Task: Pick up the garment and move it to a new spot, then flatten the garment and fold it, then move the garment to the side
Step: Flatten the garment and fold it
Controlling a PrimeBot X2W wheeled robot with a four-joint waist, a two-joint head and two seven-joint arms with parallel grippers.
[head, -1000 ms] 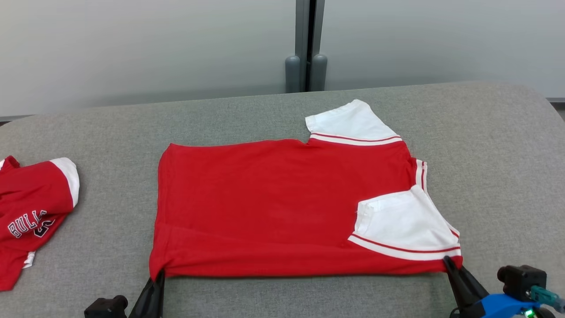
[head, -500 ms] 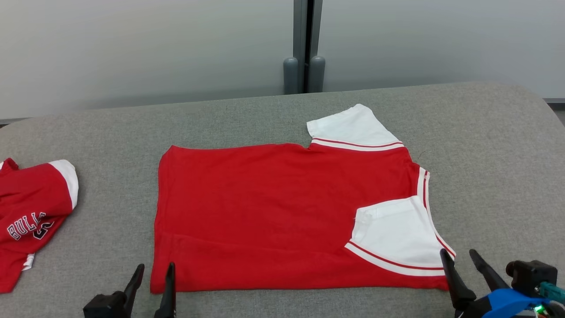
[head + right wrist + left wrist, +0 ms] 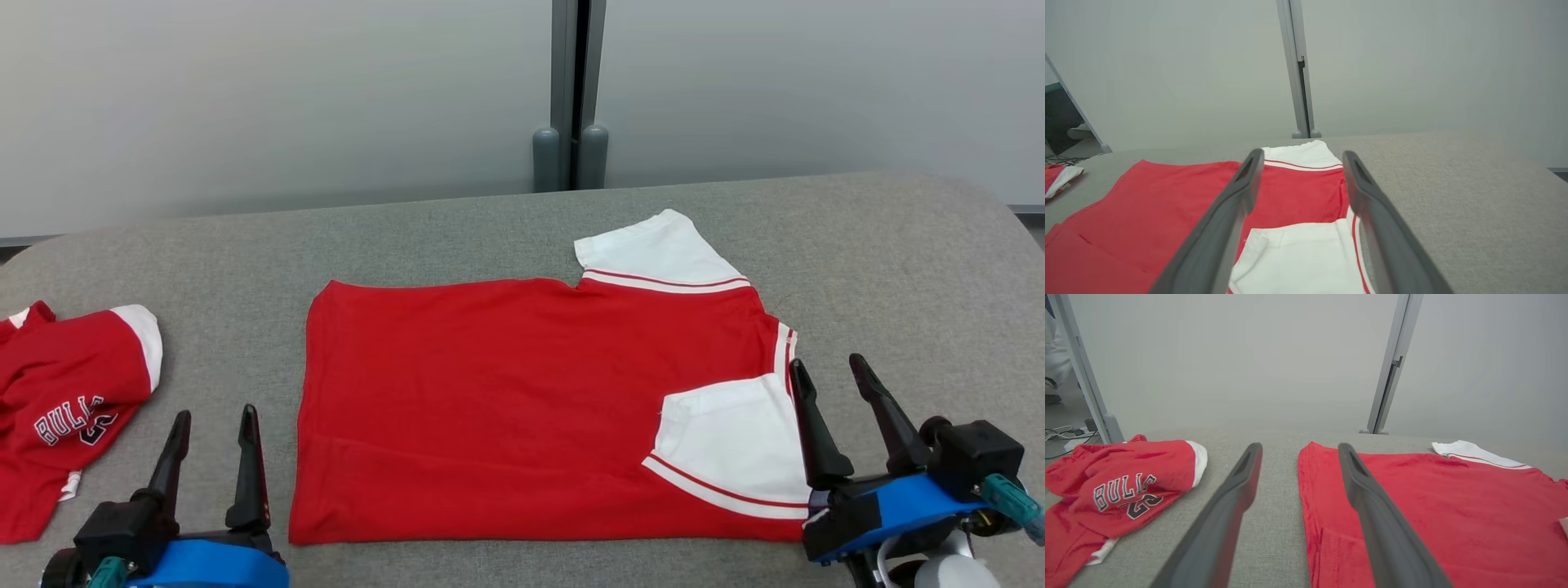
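My left gripper (image 3: 214, 414), beside the red garment (image 3: 490, 392), and my right gripper (image 3: 826, 363), above its white sleeve (image 3: 727, 433), both have fingers spread wide, holding nothing.

This looks like a robotics lab or test cell rather than a home. Plain pale-grey partition panels (image 3: 245, 98) wall off the space at twelve o'clock, joined by a grey metal post (image 3: 578, 82) on rounded feet (image 3: 547, 159). The table (image 3: 490, 220) is padded in grey fabric. In the left wrist view a second post (image 3: 1081, 375) stands at ten o'clock, with loose cables (image 3: 1057, 432) on the floor beside it. One red garment (image 3: 522, 392) lies spread at the table's centre, another red jersey (image 3: 65, 408) crumpled at nine o'clock.
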